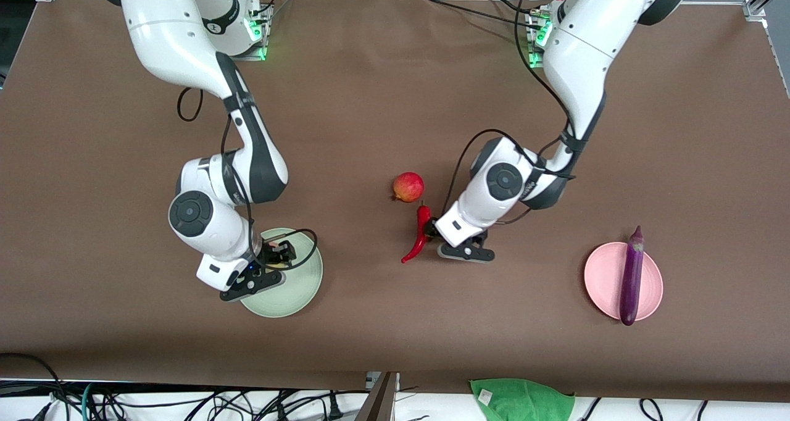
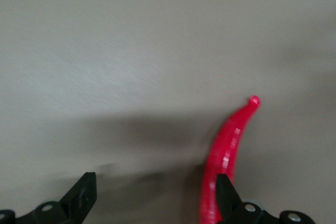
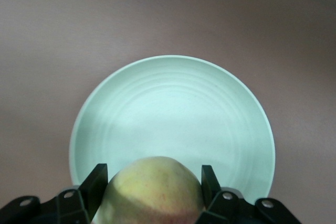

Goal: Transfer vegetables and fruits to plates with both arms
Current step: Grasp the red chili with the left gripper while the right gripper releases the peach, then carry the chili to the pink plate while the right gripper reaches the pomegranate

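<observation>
My right gripper (image 1: pixel 279 255) is over the pale mint green plate (image 1: pixel 296 291) and is shut on the pale yellow-pink peach (image 3: pixel 152 190), with the plate (image 3: pixel 173 114) below it. My left gripper (image 1: pixel 435 229) is open and low over the table beside the red chili pepper (image 1: pixel 418 236). In the left wrist view the chili (image 2: pixel 228 145) lies against one finger (image 2: pixel 227 190), outside most of the gap of the gripper (image 2: pixel 156 195). The red-orange fruit (image 1: pixel 408 187) lies just farther from the camera than the chili. The purple eggplant (image 1: pixel 632 276) lies across the pale pink plate (image 1: pixel 602 279).
A green cloth (image 1: pixel 521 399) hangs off the table's edge nearest the camera. Cables run along that edge and from both arms' bases. The brown table cover (image 1: pixel 382 87) spreads between the arms.
</observation>
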Controlling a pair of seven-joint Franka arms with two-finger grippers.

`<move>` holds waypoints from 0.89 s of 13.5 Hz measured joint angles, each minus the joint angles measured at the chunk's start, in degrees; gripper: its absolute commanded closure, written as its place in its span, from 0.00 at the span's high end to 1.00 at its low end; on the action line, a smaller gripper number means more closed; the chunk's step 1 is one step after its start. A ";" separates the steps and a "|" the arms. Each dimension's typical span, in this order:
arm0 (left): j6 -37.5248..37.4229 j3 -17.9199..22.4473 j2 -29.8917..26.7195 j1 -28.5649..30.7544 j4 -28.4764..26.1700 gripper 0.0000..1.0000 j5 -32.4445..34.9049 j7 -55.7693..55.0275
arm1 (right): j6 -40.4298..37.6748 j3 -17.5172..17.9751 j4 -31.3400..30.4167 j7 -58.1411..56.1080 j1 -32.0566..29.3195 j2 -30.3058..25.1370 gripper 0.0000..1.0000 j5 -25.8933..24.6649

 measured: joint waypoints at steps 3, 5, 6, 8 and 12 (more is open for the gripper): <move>0.24 0.02 0.63 -1.63 0.00 1.00 0.00 -0.85 | 1.15 0.26 -0.38 0.00 0.82 0.91 0.79 0.00; 1.58 0.02 1.12 -2.11 -0.01 1.00 0.00 -0.87 | -0.15 0.26 -0.36 0.00 1.07 0.52 0.94 0.00; 1.79 0.00 1.33 -2.54 -0.02 1.00 0.00 -1.28 | -1.28 0.25 -0.29 0.00 1.07 0.29 0.96 0.00; 2.00 -0.06 1.87 -3.99 -0.02 0.61 1.68 -4.89 | -3.66 0.25 -0.09 0.00 1.08 -0.26 0.99 0.00; 2.16 -0.41 2.16 -5.10 0.05 0.00 9.18 -12.91 | -7.19 0.26 0.56 0.67 1.15 -1.45 0.99 0.00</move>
